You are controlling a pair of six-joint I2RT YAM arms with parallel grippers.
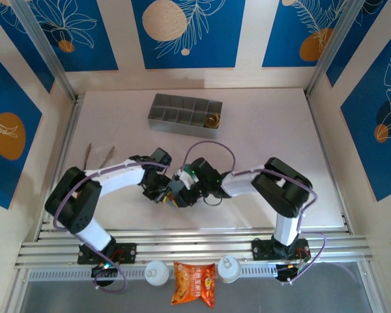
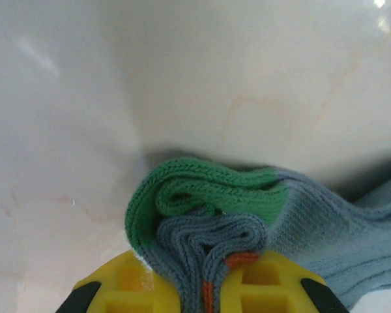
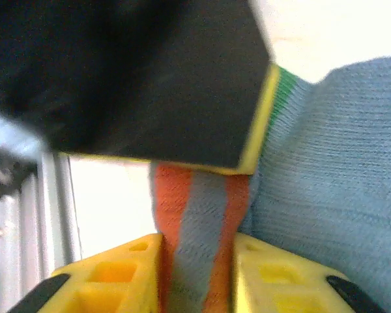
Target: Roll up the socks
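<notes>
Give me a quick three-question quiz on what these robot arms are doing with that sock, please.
1. True or false: the left gripper pinches the folded grey-blue sock beside its green toe.
2. What stands at the far side of the table? A) a grey divided tray B) a kettle C) a book
3. What colour are the stripes on the fabric between the right gripper fingers?
Key: 1 true; 2 A; 3 orange.
</notes>
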